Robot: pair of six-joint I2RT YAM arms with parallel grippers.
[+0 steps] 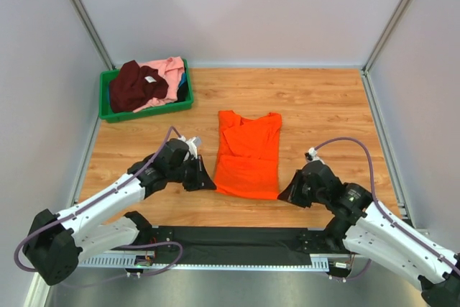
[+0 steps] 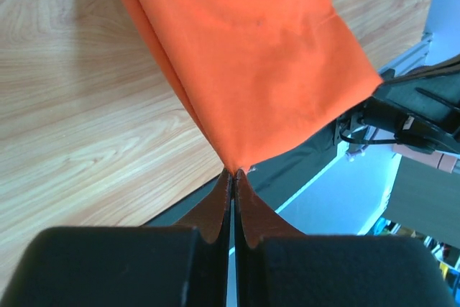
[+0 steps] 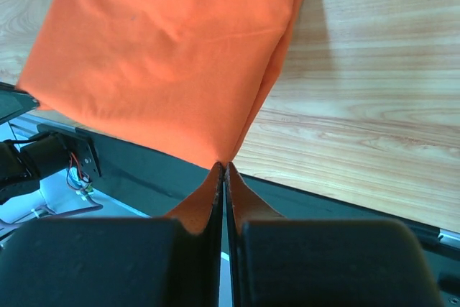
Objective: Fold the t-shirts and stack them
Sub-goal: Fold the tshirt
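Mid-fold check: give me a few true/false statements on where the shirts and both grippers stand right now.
1. The left gripper is shut on a near corner of the orange t-shirt. True.
2. The right gripper hangs open, clear of the cloth. False: it is shut on the shirt's other near corner.
3. The maroon t-shirt lies in the green bin. True.
4. The pink t-shirt is spread flat beside the orange one. False: it is bunched in the bin next to the maroon one.

Bright, even light; soft shadow beside orange t-shirt; wrist views blurred at bottom edge.
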